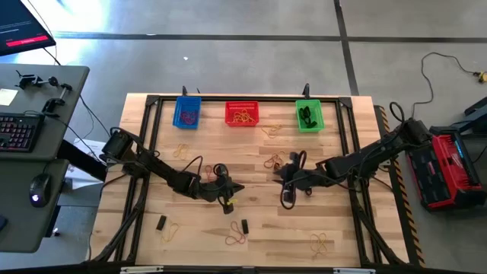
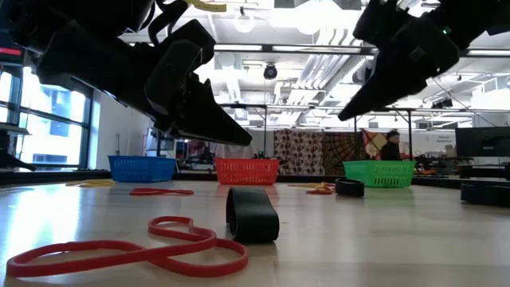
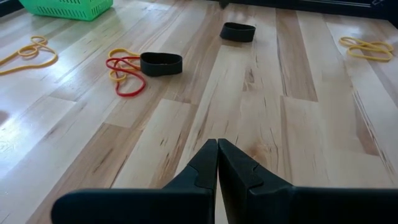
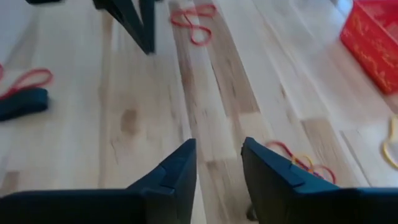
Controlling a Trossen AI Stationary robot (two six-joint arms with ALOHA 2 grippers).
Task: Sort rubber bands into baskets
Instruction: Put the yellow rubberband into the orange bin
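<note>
Blue (image 1: 187,113), red (image 1: 242,114) and green (image 1: 308,116) baskets stand in a row at the table's far side, with bands in each. Thin red, yellow and tan rubber bands and short dark ones lie scattered flat on the wood, among them a red and yellow tangle (image 3: 124,71) beside a dark band (image 3: 160,63). My left gripper (image 1: 236,186) hovers at mid-table, shut, with nothing showing between its fingers (image 3: 217,149). My right gripper (image 1: 280,173) hovers just right of it, open and empty (image 4: 217,149). A red and yellow tangle (image 4: 298,163) lies on the wood beside its fingertips.
A dark band (image 2: 252,214) and a red loop (image 2: 135,251) lie near the front edge. More bands lie at the front left (image 1: 171,228) and front right (image 1: 319,243). A black frame (image 1: 152,103) borders the table. A desk with a keyboard (image 1: 17,131) stands to the left.
</note>
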